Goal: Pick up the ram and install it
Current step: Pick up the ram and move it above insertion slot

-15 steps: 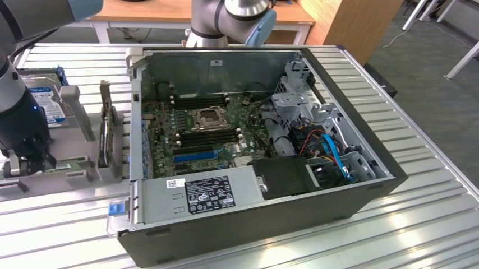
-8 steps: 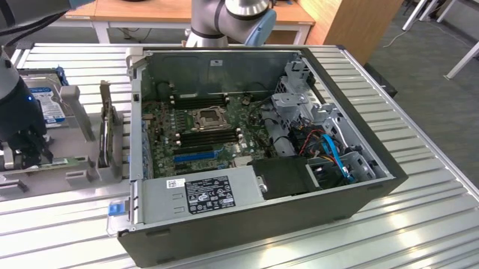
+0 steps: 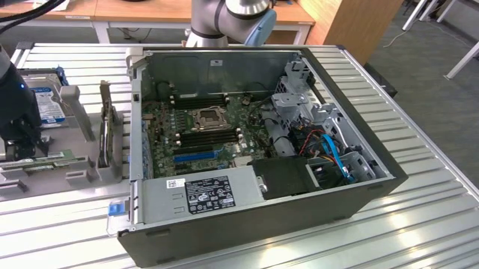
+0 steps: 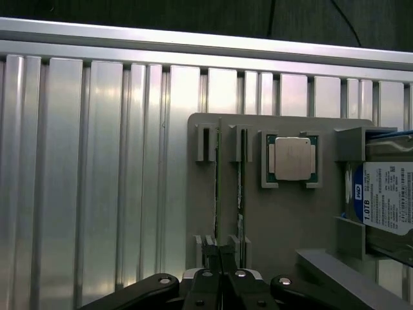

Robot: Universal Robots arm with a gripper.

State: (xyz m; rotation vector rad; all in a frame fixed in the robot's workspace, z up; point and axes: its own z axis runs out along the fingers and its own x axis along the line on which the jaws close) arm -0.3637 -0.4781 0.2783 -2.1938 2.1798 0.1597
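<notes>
Of two thin green ram sticks, one stands on edge in the slots of a grey holder (image 4: pixel 258 213) and the other is lifted out. One ram (image 4: pixel 217 187) runs straight between my fingertips, and the second stick (image 4: pixel 241 187) stands just beside it. My gripper (image 4: pixel 218 248) has its black fingers (image 4: pixel 208 248) pressed against the first ram's near end, which is already out of the holder's slots. In the exterior view my gripper (image 3: pixel 22 147) hangs low over the ram sticks (image 3: pixel 46 161) at the exterior view's left, beside the open computer case (image 3: pixel 262 140).
The holder (image 3: pixel 78 175) also carries a CPU chip (image 4: pixel 292 158), a blue-labelled hard drive (image 4: pixel 387 200) and an upright card (image 3: pixel 106 120). Inside the case the motherboard shows black memory slots (image 3: pixel 206 134) around the CPU socket (image 3: pixel 206 116). Everything rests on a ribbed metal table (image 3: pixel 419 213).
</notes>
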